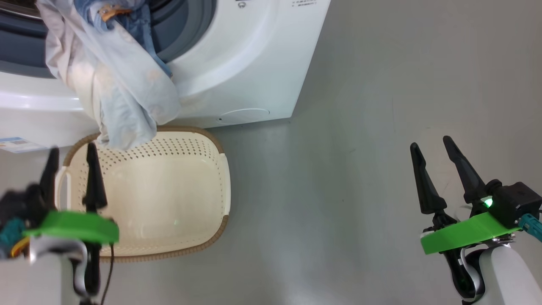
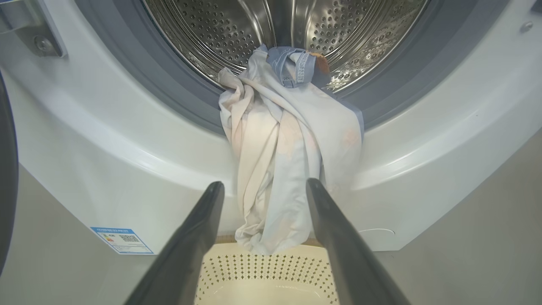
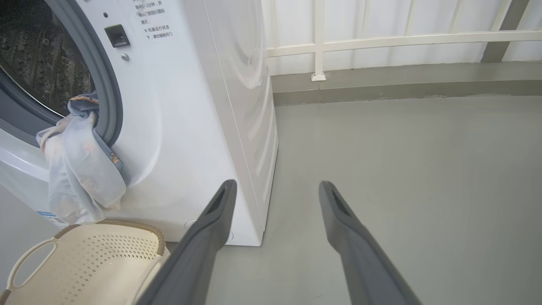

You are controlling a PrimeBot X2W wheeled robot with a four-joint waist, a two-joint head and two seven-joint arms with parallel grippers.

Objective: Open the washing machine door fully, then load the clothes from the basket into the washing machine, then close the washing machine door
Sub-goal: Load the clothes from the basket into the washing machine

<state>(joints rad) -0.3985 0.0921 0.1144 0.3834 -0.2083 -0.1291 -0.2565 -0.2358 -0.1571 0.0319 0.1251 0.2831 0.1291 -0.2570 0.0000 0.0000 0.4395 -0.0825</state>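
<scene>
Clothes (image 1: 118,80): pale blue and white bundle at the upper left of the head view, draped over the lip of the washing machine (image 1: 254,63) opening, top end inside, lower end hanging down the white front to the back rim of the basket (image 1: 224,178); touching that rim or not, cannot tell. Basket bare inside, on the grey floor (image 1: 338,190), close against the machine's front, with a round flap (image 1: 245,113) just above it

Left wrist view, centre: same bundle seen straight on, lying across the grey seal (image 2: 169,97), steel drum (image 2: 237,29) behind it, blue sticker (image 2: 122,240) at lower left, hinge bracket (image 2: 42,38) at upper left, dark rim of the door (image 2: 6,169) swung aside at the far left edge

Right wrist view: machine's side panel, latch socket (image 3: 117,36) beside the opening, white railing (image 3: 381,40) across the top

Left gripper (image 1: 71,148), lower left of the head view, over the basket's left end, jaws spread wide, nothing between them; in its own view, fingers framing the hanging cloth without touching. Right gripper (image 1: 430,142), lower right, well apart from machine and basket, jaws likewise wide and empty
</scene>
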